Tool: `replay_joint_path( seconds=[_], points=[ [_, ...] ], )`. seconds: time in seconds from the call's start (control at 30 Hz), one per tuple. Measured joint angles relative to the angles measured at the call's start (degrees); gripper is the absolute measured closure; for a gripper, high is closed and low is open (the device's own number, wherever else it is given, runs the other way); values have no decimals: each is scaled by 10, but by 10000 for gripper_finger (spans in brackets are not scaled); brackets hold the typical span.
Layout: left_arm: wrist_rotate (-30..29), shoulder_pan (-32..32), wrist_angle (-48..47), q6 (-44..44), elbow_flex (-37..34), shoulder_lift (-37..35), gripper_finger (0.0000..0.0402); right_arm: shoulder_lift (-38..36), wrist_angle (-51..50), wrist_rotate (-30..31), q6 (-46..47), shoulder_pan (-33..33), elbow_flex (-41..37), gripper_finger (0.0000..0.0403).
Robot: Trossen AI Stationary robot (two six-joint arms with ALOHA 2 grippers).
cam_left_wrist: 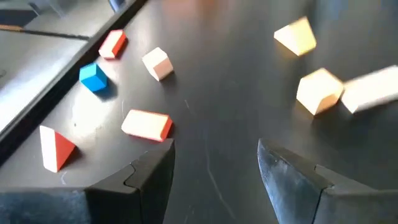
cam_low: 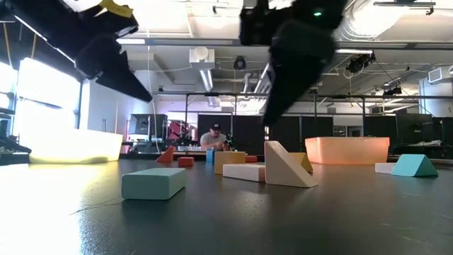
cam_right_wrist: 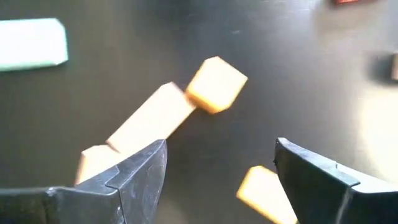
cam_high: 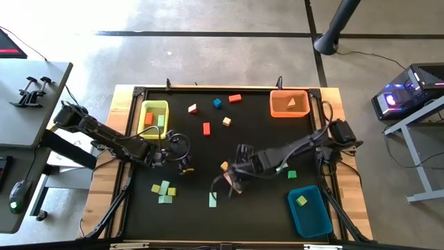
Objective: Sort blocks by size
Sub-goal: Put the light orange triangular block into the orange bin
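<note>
Two open grippers hang empty over mid-table. Nearest my right gripper (cam_right_wrist: pixel 221 177), just beyond its spread fingers, a tan bar (cam_right_wrist: pixel 149 118) lies on the mat with its long axis slanted across the jaw line, one end touching an orange cube (cam_right_wrist: pixel 216 84). I judge the right arm nearer, needing a wrist turn to close across the bar. Farther off, my left gripper (cam_high: pixel 182 161) waits beside the yellow bin (cam_high: pixel 154 105); beyond it more blocks lie scattered, among them a blue cube (cam_left_wrist: pixel 93 78).
</note>
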Motion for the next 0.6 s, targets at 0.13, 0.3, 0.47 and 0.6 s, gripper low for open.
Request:
replay_joint_path(
  seconds=[0.13, 0.3, 0.47, 0.6],
  points=[
    [-21, -9, 16, 5, 0, 0, 186, 1, 52, -21, 56, 40, -55, 114],
    [-31, -17, 17, 5, 0, 0, 186, -2, 115, -12, 175, 76, -100, 114],
    [-48, -19, 27, 13, 0, 0, 186, -2, 238, 4, 215, 98, -158, 114],
    [-52, -14, 65, 51, 0, 0, 186, 0, 372, 32, 236, 96, -224, 114]
  ],
)
